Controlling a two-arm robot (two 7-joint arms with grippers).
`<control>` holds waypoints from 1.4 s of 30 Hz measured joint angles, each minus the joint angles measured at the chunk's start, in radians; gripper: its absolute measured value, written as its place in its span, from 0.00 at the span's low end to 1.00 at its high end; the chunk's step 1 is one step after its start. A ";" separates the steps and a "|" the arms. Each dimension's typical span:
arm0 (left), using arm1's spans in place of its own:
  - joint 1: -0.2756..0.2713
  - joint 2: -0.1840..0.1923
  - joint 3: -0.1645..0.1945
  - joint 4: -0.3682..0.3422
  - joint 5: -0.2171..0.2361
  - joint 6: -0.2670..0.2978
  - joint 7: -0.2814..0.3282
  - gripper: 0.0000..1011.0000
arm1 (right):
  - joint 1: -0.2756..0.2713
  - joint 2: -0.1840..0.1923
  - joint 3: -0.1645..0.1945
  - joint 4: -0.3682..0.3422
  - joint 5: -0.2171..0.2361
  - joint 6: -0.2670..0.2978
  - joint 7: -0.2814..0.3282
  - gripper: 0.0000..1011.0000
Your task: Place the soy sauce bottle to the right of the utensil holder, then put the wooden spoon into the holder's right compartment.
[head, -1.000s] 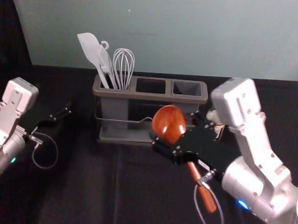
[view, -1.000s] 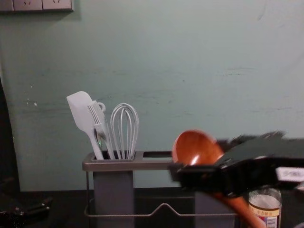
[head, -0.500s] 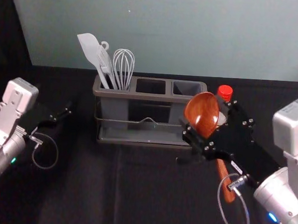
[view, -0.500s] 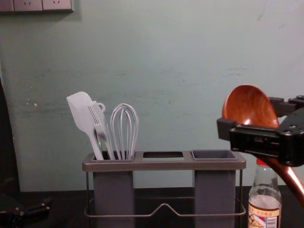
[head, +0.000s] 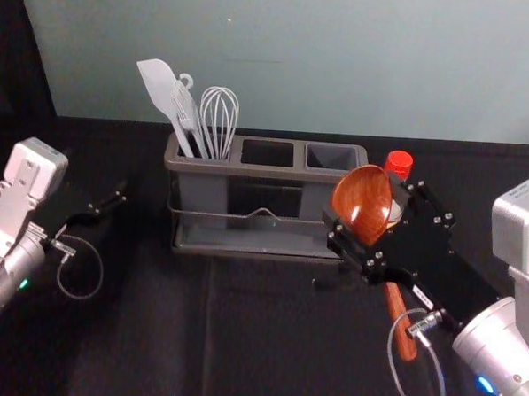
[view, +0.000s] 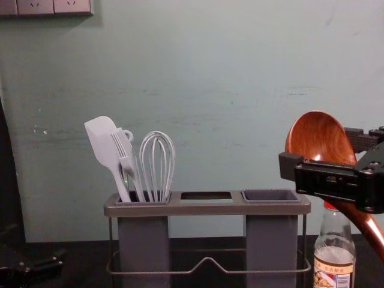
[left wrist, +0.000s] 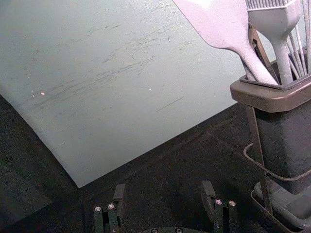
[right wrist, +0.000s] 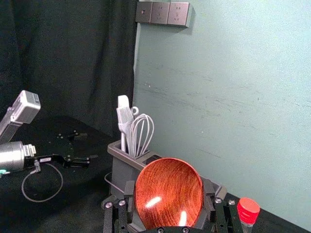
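The right tool (head: 362, 204) is in front of the holder's right end, its jaws well apart on either side of the wooden spoon (head: 359, 212), which it has hold of around the bowl. Between the jaws the bowl points up; below them the handle (head: 399, 316) slants down toward the near side and the right.

Beyond the right tool in the head view, and lower than it in the chest view, the soy sauce bottle (view: 334, 258) stands upright, red cap (head: 399, 162) on, just to the right of the utensil holder (head: 266, 171). The right compartment (head: 332, 156) is beyond the right tool and to its left; farther left, a spatula (head: 162, 87) and a whisk (head: 220, 116) lean in the left compartment.

The left tool (head: 109, 202) is parked left of the holder, jaws wide apart, gripping nothing.
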 joint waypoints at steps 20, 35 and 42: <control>0.000 0.000 0.000 0.000 0.000 0.000 0.000 0.99 | 0.105 -0.001 -0.002 0.066 0.036 -0.003 -0.009 0.83; 0.000 0.000 0.000 0.000 0.000 0.000 0.000 0.99 | 0.405 -0.008 -0.075 0.269 0.072 -0.073 0.031 0.83; 0.000 0.000 0.000 0.000 0.000 0.000 0.000 0.99 | 0.491 -0.030 -0.095 0.357 0.073 -0.140 0.012 0.83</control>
